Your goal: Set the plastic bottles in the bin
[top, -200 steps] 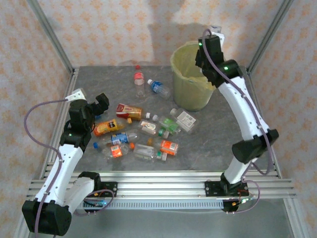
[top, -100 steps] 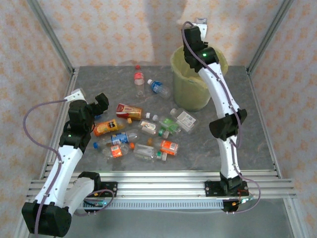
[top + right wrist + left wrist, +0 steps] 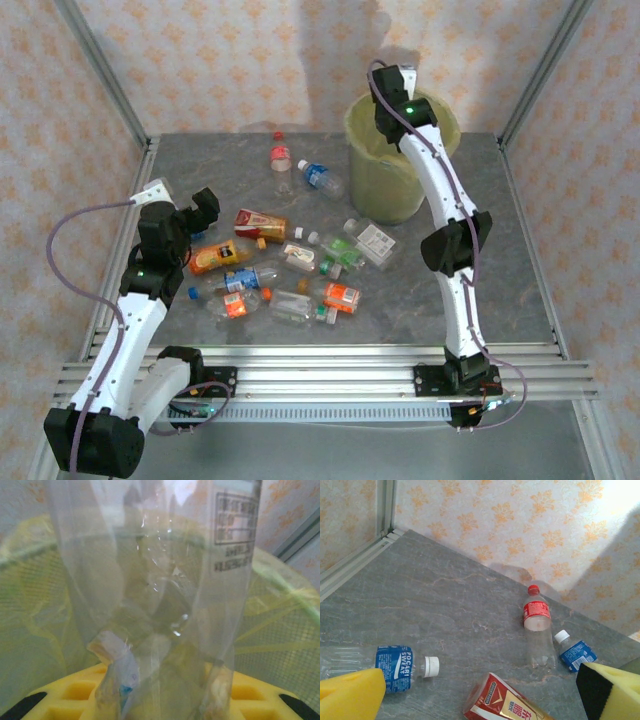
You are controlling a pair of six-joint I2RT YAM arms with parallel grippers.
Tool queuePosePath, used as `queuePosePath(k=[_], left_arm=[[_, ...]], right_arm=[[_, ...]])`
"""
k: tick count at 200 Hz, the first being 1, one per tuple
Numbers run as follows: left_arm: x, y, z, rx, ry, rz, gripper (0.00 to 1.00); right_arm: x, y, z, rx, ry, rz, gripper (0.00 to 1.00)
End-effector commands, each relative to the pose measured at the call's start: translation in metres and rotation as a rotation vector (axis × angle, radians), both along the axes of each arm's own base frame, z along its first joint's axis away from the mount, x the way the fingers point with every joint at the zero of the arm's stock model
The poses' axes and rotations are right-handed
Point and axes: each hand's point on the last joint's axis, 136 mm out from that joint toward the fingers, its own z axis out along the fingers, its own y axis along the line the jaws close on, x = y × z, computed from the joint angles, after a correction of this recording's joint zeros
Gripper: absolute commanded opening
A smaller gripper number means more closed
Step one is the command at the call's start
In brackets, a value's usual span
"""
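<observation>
A clear bottle was gripped by the part-closed right gripper over the bin. It was best released only once centred above the opening. The left gripper was spread wide, empty.

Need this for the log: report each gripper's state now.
Left gripper: open, empty.
Right gripper: shut on a clear bottle, over the bin.
</observation>
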Motion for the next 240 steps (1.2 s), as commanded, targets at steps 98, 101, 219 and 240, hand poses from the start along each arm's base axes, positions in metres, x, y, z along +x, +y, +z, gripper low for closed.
queuePosePath(k=[98, 101, 219, 240], left_arm=[[-0.004, 0.006, 0.003, 0.016, 0.006, 0.022, 1.0], [-0.004, 0.006, 0.003, 0.016, 0.007, 0.022, 1.0], [-0.004, 0.005, 0.006, 0.002, 0.003, 0.022, 1.0], [-0.005, 0.004, 0.007, -0.002, 0.002, 0.018, 1.0]], right_arm=[[-0.005, -0.011, -0.012, -0.005, 0.06, -0.015, 0.81], [-0.006, -0.011, -0.01, -0.003, 0.057, -0.015, 0.82], [-0.122, 0.005, 0.099, 0.029, -0.083, 0.043, 0.99], [-0.15, -0.002, 0.099, 0.074, -0.113, 0.047, 0.99]])
